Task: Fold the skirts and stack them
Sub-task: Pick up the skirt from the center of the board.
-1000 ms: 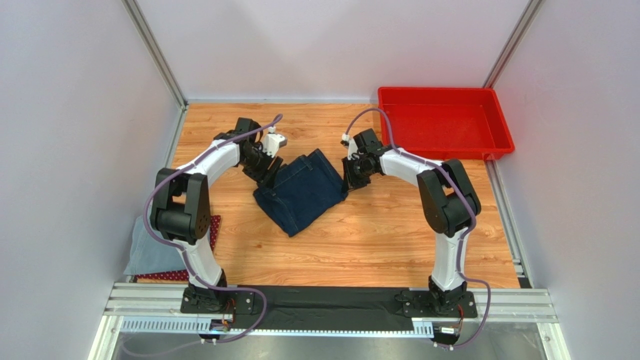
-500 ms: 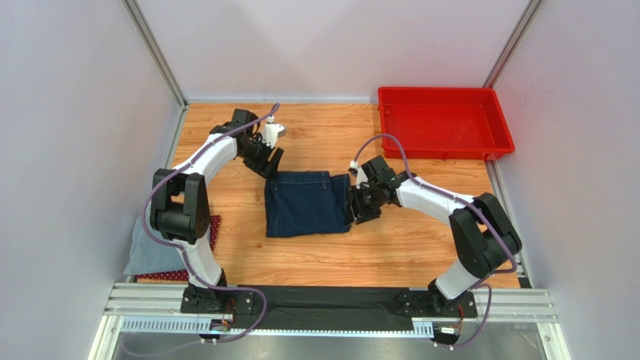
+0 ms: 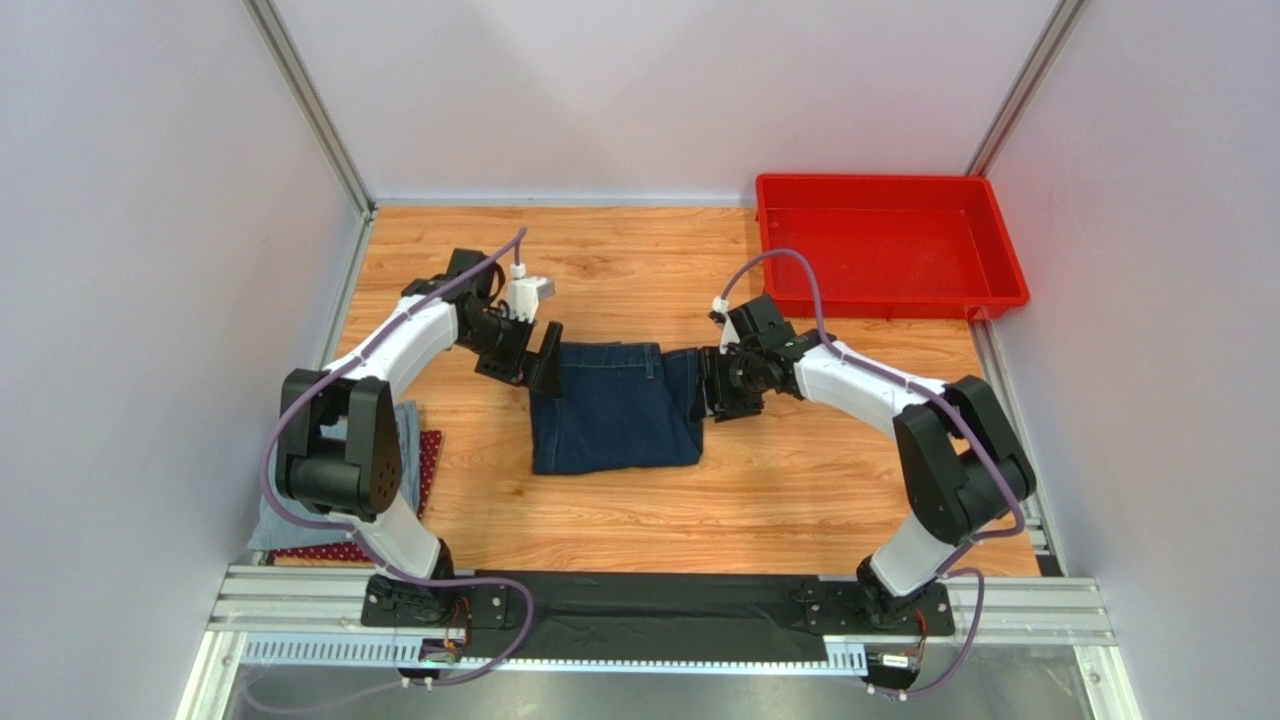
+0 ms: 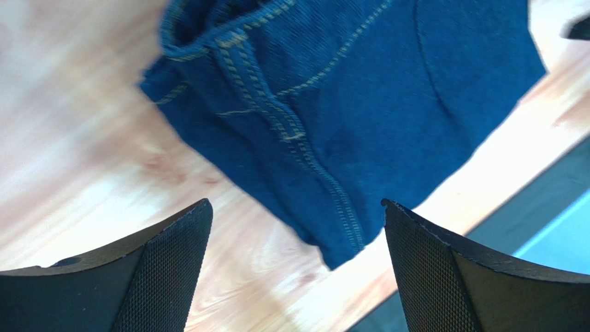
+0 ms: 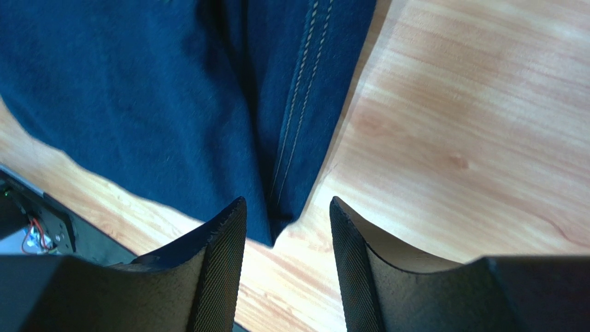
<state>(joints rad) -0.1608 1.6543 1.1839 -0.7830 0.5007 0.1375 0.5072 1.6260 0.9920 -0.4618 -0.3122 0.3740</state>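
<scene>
Navy skirt (image 3: 616, 408) folded flat; left claw (image 3: 544, 369), right claw (image 3: 706, 387) flank it, both reaching inward, jaws apart

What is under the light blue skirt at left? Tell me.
The dark red dotted skirt shows at the right and near edges of the blue-grey skirt; the rest is covered.
</scene>
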